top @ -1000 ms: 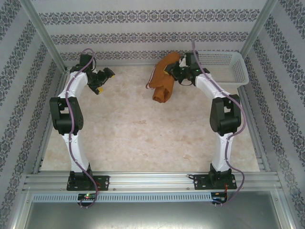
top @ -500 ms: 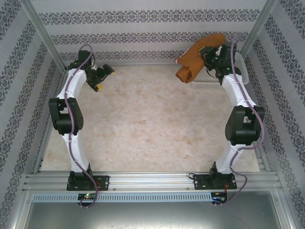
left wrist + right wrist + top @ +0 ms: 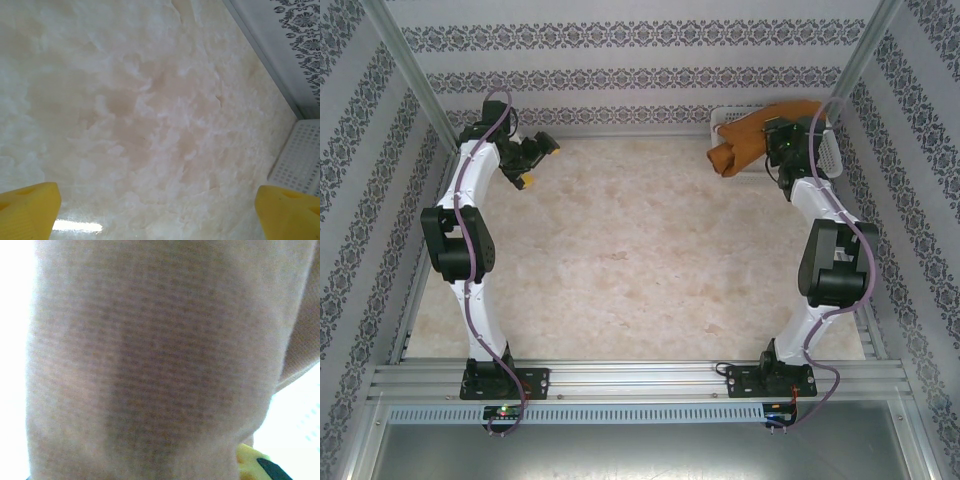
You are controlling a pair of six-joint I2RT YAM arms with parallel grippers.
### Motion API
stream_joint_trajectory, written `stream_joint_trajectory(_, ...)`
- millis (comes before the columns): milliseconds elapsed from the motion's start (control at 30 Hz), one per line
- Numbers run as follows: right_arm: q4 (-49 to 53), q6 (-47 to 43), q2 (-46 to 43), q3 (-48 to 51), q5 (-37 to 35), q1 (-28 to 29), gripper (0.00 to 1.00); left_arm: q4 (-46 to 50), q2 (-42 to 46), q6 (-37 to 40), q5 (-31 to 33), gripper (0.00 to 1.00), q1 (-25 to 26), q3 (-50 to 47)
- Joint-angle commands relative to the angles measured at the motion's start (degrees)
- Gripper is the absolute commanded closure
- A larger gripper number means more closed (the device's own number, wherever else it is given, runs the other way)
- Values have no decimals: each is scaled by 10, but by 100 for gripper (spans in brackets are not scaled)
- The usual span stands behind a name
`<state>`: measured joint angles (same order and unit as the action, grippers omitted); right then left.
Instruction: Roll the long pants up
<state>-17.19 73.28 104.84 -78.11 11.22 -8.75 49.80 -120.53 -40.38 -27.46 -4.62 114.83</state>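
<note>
Extended far, the right gripper (image 3: pixel 778 142) clamps the long pants (image 3: pixel 744 143); left gripper (image 3: pixel 538 165) gapes empty.

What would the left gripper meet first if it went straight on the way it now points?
Most likely the bare table: the left gripper faces it, and the white basket sits off to the side.

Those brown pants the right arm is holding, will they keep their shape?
Probably floppy: the pants sag from the right end effector. Likely light, since one pinch carries the whole bundle. The roll may loosen once released.
</note>
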Motion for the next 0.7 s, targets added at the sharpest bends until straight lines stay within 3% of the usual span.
stream_joint_trajectory(0, -162, 30, -5, -13, -34, -20, 100, 37, -7, 19, -11, 0, -4, 45)
stream_joint_trajectory(367, -241, 59, 65, -30, -76, -37, 100, 100, -79, 38, -8, 0, -8, 170)
stream_joint_trajectory(667, -283, 73, 146, -80, -95, -21, 100, 97, -74, 58, 6, 0, -13, 173)
